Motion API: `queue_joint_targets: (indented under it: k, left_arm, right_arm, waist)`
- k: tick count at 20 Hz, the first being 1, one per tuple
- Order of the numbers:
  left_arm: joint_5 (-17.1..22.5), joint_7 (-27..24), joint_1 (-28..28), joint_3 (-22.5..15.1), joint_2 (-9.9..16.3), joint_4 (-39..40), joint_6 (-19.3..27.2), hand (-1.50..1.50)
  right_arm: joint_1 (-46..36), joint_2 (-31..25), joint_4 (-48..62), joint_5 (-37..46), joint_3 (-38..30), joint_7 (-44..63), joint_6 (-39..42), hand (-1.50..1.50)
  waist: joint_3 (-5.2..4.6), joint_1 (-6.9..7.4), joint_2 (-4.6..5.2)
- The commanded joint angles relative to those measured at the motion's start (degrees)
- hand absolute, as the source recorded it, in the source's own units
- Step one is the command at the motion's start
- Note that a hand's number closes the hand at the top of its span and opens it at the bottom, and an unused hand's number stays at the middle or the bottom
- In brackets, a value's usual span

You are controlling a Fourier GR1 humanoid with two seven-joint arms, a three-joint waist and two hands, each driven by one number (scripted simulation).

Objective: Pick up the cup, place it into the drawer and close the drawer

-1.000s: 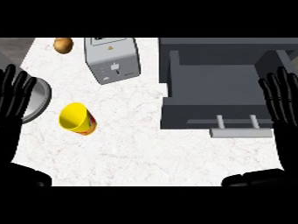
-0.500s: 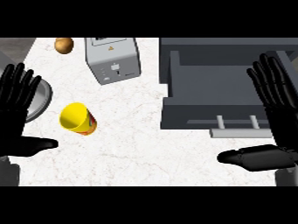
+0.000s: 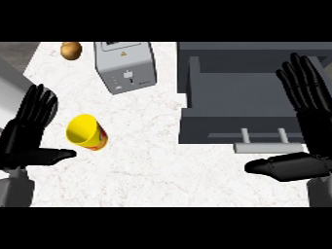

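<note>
The surface [image 3: 168, 165], pale and marbled, fills most of the frame; the drawer [image 3: 233, 99] is seen pulled out at the upper right, its grey well bare and its handle [image 3: 265, 144] facing the lower edge; a grey box [image 3: 125, 65] lies at the upper centre, and a small brown thing [image 3: 71, 50], perhaps a potato, near the top left.

The right hand [image 3: 316, 121] is held at the right edge over the drawer's side, released, fingers straight and pointing up, thumb out toward the centre; nothing is held. The left hand [image 3: 28, 133] is shown at the left, likewise unclenched, fingers straight, thumb reaching toward the cup [image 3: 87, 132]; nothing is grasped.

The cup, yellow, stands upright on the surface at the left centre, its mouth turned upward, just beside the left hand's thumb but apart from it, and well apart from the drawer.

The step in hand is judged to be the reach for the cup. It would be done best if the left hand were lowered with palm toward the cup's side; the fingers should be brought round the far wall and the thumb round the near one before closing; since an upright cup may tip, it should be enclosed, not nudged; it should be lifted clear before being carried across to the drawer.
</note>
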Motion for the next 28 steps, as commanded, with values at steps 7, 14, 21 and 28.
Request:
queue_joint_targets:
  k: [7, 14, 21, 28]
  left_arm:
    - [-4.9, -8.9, -5.3, 1.8, 1.9, 19.7, 0.8, -1.5]
    - [-10.2, -29.4, -11.1, 3.5, 4.0, 46.1, -1.6, -1.5]
    - [-13.1, -41.3, -16.7, 4.3, 6.1, 62.8, -2.0, -1.5]
    - [-13.8, -45.8, -20.1, 4.9, 5.5, 68.7, -0.4, -1.5]
  right_arm:
    - [-1.2, 0.4, 2.4, 1.6, -0.6, -1.6, 0.5, -1.5]
    - [-1.2, -0.9, 0.7, -1.0, -2.7, -0.7, 2.1, -1.5]
    - [-2.9, -0.6, -0.7, -0.1, -2.1, 1.9, 1.0, -1.5]
    - [-3.1, -0.9, 2.6, -1.3, -3.7, -0.5, 2.4, -1.5]
  waist:
    - [0.0, -0.02, -0.04]
    - [-0.07, -0.74, 0.17]
    - [-0.11, -0.93, 0.23]
    - [-0.14, -1.04, 0.39]
